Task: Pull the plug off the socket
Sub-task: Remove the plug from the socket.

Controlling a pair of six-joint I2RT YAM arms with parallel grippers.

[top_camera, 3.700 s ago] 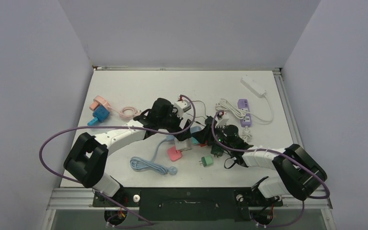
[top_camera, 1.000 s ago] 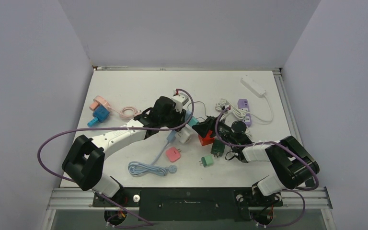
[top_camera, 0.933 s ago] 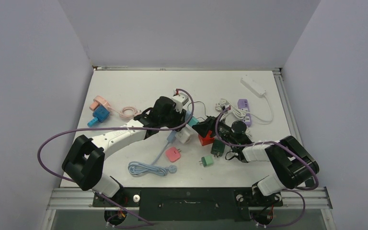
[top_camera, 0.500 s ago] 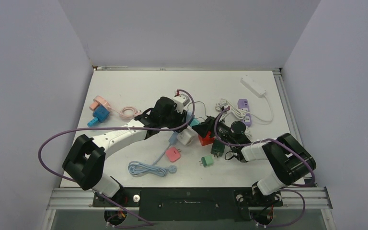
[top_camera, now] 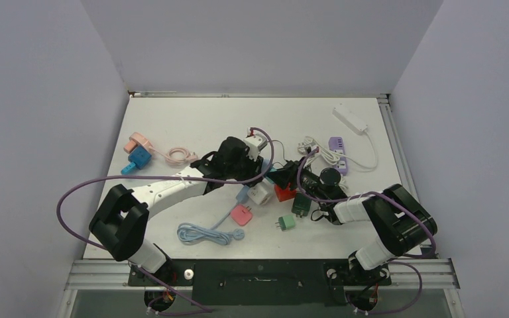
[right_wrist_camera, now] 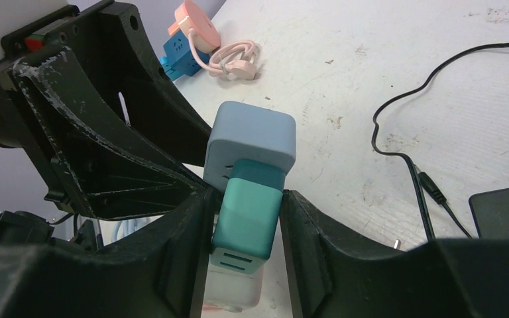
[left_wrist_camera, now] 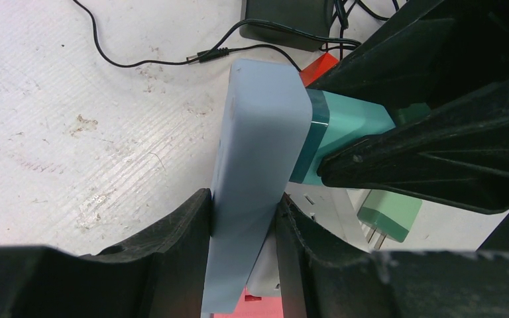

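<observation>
In the left wrist view my left gripper [left_wrist_camera: 242, 218] is shut on a flat light-blue socket [left_wrist_camera: 258, 146], gripping its two broad faces. A teal plug [left_wrist_camera: 344, 129] sticks out of the socket's right side and sits fully seated in it. In the right wrist view my right gripper [right_wrist_camera: 246, 222] is closing on that teal plug [right_wrist_camera: 248, 209], one finger on each side, with the socket [right_wrist_camera: 252, 136] just beyond it. From above, both grippers meet mid-table around the plug [top_camera: 267, 170], with the left gripper [top_camera: 255, 177] on its left and the right gripper [top_camera: 280, 175] on its right.
Close under the grippers lie a white cube adapter [top_camera: 260, 193], a red block [top_camera: 283, 192], a pink adapter [top_camera: 241, 213], a green plug [top_camera: 286, 222] and a black adapter [top_camera: 301, 204]. A blue cable coil [top_camera: 202, 232] lies near left. A purple strip [top_camera: 339, 147] and a white strip [top_camera: 350, 119] sit far right.
My right gripper's jaws are closing onto the teal plug. The left gripper has closed on the socket.
</observation>
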